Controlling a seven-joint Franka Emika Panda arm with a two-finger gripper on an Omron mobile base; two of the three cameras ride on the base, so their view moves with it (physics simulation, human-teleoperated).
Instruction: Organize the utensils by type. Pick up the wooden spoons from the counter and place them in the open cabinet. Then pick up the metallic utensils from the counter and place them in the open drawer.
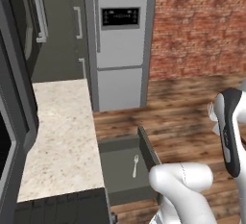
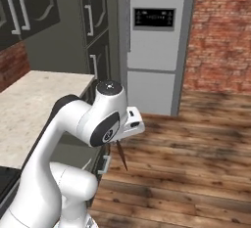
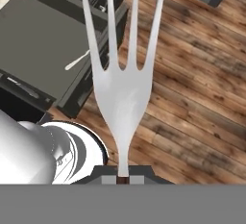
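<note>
I am carrying the fork (image 3: 121, 93), clamped in the end effector (image 3: 123, 180), toward the open drawer (image 1: 122, 170) at lower centre, next needing alignment above it.

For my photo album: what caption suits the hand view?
The gripper holds a silver fork above the wooden floor, beside the open drawer.

Beige speckled counter (image 1: 62, 131) runs along the left, dark grey drawer (image 1: 126, 170) pulled open beside it with one small silvery fork (image 1: 135, 164) lying inside, silver fridge (image 1: 120, 40) behind, wood floor (image 1: 192, 117) and brick wall (image 1: 199, 26) right, white arm (image 1: 185, 189) lower right.
</note>
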